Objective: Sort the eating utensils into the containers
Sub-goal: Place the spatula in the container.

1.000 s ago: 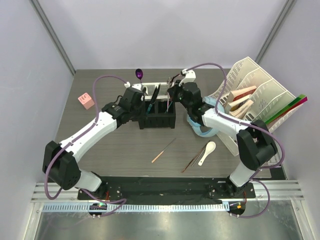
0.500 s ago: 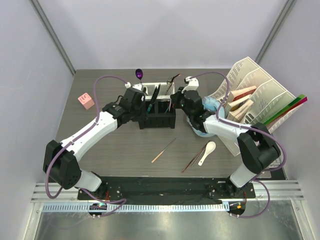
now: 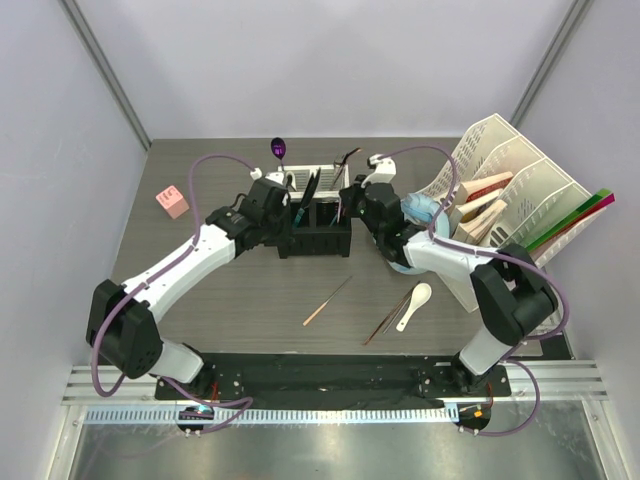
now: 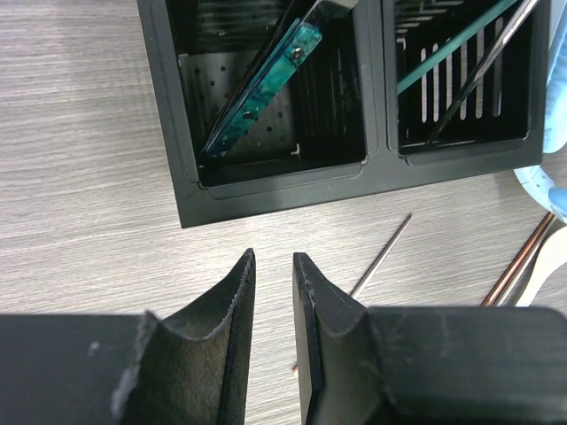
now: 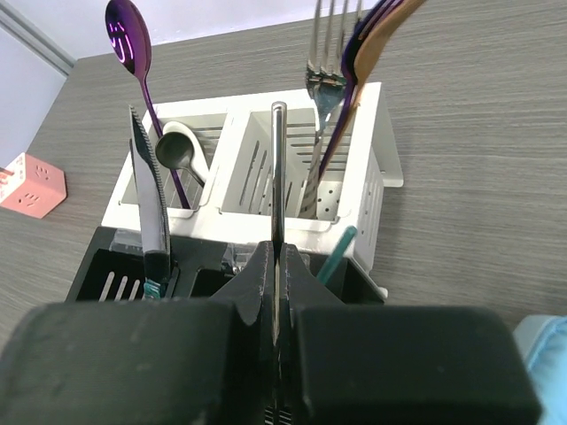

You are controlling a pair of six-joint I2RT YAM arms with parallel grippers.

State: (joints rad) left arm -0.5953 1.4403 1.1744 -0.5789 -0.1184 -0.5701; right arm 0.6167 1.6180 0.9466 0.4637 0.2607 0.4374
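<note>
1. The right gripper (image 5: 275, 266) is pinched fully shut on a slim silver metal stick (image 5: 277, 168). The stick's long axis stands near upright, rising toward 12 o'clock from the jaws.
2. The black plastic caddy of square compartments (image 4: 266, 190) sits directly beneath that grip, so a straight drop looks enough.
3. The left gripper (image 4: 273, 266) is partly open and empty, with the caddy at its 12 o'clock. A thin brownish stick (image 4: 381, 257) lies at its 1 o'clock.
</note>
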